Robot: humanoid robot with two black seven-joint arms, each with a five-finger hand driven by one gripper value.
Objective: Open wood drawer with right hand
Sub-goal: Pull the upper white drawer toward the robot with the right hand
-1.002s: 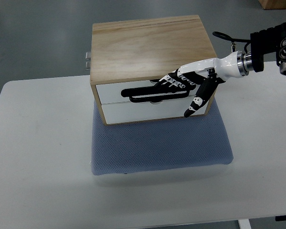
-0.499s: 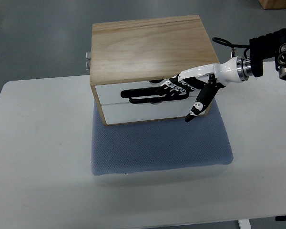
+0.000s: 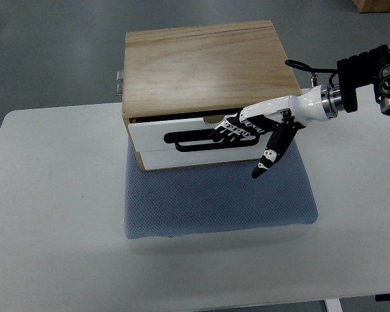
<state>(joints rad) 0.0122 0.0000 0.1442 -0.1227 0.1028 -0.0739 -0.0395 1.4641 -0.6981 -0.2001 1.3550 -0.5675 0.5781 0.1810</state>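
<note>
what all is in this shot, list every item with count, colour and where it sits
wooden drawer box: 1, light wood, standing on the rear of the pad
upper drawer: 1, white front with black handle, pulled out slightly
lower drawer: 1, white front, closed, under the upper one
pad: 1, blue-grey, middle of the table
table: 1, white, fills most of the view
metal hinge: 1, silver, at the box's left rear side
floor: grey, beyond the table
right hand: 1, white and black, fingers hooked in the upper drawer's handle, arm from the right edge
left hand: not in view
</note>
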